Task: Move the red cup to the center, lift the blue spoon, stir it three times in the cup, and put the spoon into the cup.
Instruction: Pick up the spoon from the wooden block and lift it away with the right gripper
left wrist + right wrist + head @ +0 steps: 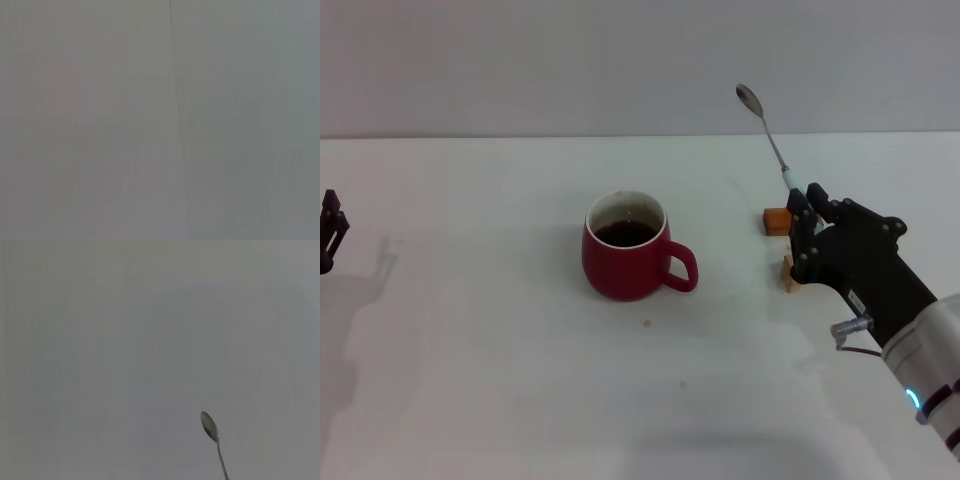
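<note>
Gripping the blue spoon [772, 140] by its handle, the right gripper [804, 216] held it aloft right of the red cup [627, 260], long axis near-upright, bowl topmost, tilted leftward.

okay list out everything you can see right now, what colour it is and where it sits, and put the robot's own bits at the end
Squat dark-red ceramic mug: one, white inside with dark liquid, mid-table, handle toward the robot's right.
Slim spoon with grey metal bowl and pale-blue handle: one, held up off the table at the right, bowl end uppermost.
Orange-brown block: one, on the table right of the mug.
Tan wooden block: one, nearer the robot than the orange one, partly hidden.
White table: one.
Right gripper: black, shut on the spoon's handle.
Left gripper: black, at the far left edge.
</note>
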Controlling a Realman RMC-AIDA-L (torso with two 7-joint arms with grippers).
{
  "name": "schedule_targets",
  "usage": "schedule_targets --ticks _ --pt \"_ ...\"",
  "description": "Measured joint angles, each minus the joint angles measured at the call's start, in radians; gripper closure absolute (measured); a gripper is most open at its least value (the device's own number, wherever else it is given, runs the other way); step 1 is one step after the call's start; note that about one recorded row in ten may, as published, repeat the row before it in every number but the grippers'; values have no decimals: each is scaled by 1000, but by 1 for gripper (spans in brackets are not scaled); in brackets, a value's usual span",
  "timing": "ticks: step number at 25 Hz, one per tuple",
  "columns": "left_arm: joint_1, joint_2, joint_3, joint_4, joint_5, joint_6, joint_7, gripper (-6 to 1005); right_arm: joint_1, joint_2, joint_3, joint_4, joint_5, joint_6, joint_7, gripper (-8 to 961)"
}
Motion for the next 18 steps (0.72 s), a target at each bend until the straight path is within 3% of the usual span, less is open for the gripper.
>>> schedule_targets --ticks 8,13,14,15,16,18 --pt "0 0 0 6 -2 0 0 157 -30 10 70 62 -58 112 -5 828" --pt "0 0 0 6 -3 0 0 157 -79 42 156 118 -148 226 -6 828" --pt "0 0 0 6 -3 -1 0 157 -98 58 187 139 -181 269 -6 828" --pt "0 0 0 6 -3 -1 0 157 -98 58 187 139 -181 269 -6 828" --pt "0 0 0 6 -3 -1 0 157 -114 73 216 156 -213 310 -6 828" --pt "0 0 0 6 -3 -1 0 157 -120 81 227 162 -227 328 -6 828"
